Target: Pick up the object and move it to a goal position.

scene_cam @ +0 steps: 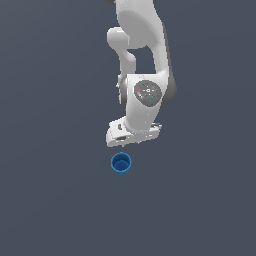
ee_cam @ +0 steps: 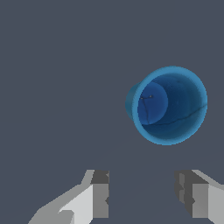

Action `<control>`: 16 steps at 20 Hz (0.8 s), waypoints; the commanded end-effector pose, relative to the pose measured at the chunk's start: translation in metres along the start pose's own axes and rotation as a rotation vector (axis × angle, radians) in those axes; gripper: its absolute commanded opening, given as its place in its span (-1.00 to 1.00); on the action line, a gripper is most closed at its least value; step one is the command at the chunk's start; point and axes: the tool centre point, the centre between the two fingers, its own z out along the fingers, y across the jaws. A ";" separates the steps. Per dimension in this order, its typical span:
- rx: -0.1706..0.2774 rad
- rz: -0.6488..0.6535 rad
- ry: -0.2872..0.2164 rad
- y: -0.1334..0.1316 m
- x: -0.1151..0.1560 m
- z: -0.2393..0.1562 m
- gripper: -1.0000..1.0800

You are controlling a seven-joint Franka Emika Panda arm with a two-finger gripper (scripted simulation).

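Floor: a plain dark grey surface filling both views, no goal marker that I can see.
My arm: white, coming down from the top centre of the exterior view, wrist bent toward the lower middle.
My gripper: just below the middle of the exterior view; in the wrist view it shows as my two fingers at the bottom edge, spread wide with nothing but bare floor between them — released, holding nothing.
Blue cup: standing upright on the floor, mouth up, just below my gripper in the exterior view and apart from it; in the wrist view the blue cup sits right of centre, off the line between my fingers, so I judge I am not yet aligned over it.
Handling: I expect it to be light and stiff, a thin-walled thing that could tip or skid if one finger arrives first; the taper may let it slide downward out of a loose pinch.
Where to hold: across one wall, at the round rim — it looks wider than my opening, so one finger goes inside and one outside.
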 end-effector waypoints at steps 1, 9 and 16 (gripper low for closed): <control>-0.038 -0.078 -0.039 0.000 0.006 0.007 0.23; -0.166 -0.312 -0.174 0.003 0.024 0.029 0.23; -0.229 -0.413 -0.244 0.005 0.032 0.038 0.23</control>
